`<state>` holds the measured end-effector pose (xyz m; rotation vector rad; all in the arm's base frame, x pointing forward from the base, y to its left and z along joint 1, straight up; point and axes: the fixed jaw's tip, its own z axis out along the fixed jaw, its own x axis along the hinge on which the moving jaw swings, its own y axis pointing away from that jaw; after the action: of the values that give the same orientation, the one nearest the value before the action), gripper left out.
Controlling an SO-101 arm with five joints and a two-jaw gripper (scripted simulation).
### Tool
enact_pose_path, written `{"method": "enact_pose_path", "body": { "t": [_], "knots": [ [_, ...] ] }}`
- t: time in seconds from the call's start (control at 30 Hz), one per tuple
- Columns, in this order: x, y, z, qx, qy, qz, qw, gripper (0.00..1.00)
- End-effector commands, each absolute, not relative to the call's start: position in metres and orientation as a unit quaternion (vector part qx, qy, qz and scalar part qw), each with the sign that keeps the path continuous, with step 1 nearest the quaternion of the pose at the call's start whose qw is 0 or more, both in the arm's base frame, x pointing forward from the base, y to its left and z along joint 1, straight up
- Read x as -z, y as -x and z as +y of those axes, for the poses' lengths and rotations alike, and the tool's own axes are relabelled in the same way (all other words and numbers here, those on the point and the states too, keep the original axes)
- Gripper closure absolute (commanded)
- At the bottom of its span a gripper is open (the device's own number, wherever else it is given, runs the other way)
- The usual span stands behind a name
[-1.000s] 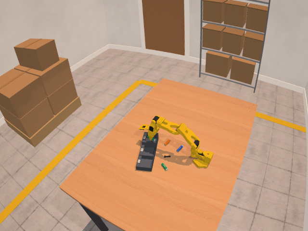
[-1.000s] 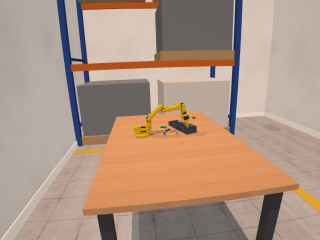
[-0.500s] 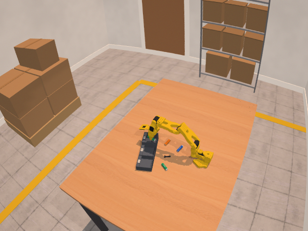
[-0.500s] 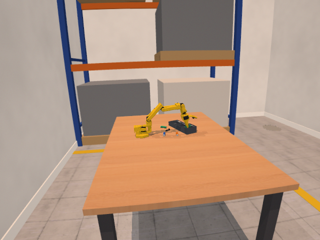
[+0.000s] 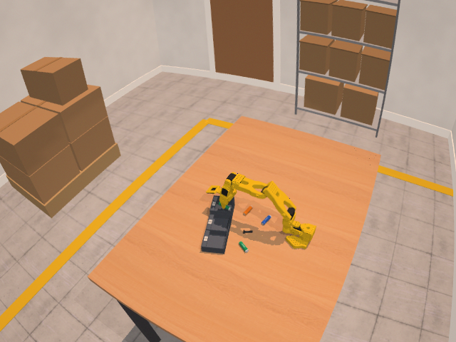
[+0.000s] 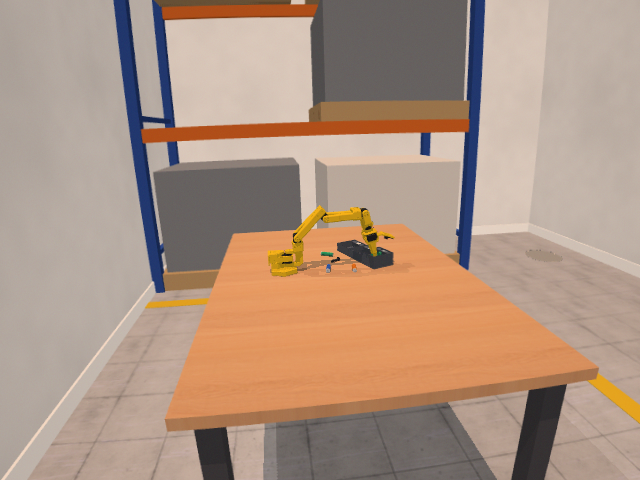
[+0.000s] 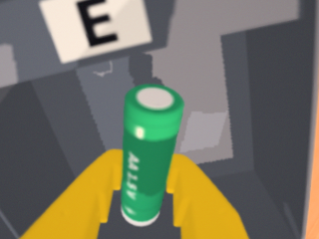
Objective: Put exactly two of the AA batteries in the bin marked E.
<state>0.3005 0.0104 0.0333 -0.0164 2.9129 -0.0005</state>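
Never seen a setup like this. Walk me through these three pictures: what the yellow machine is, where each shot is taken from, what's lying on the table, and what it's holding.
The yellow machine is a small jointed robot arm bolted to a wooden table. One picture looks down from high above, one looks across the table from its end, and one comes from a camera on the arm's wrist, right behind its gripper.

On the table stands a row of dark bins. Beside it lie an orange battery, a blue battery, a green battery and a small black screw.

The gripper is shut on another green AA battery, held over the bin whose label reads E. It has not let go.
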Motion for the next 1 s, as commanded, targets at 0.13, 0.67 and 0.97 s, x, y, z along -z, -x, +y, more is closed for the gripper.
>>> {"method": "enact_pose_path", "body": {
  "t": [0.13, 0.67, 0.97],
  "knots": [
    [-0.0545, -0.3091, 0.0135, -0.002, 0.007, 0.987, 0.161, 1.00],
    [-0.0486, -0.3094, 0.0135, -0.002, 0.007, 0.987, 0.161, 1.00],
    [-0.0467, -0.3095, 0.0135, -0.002, 0.007, 0.987, 0.161, 1.00]
  ]
}}
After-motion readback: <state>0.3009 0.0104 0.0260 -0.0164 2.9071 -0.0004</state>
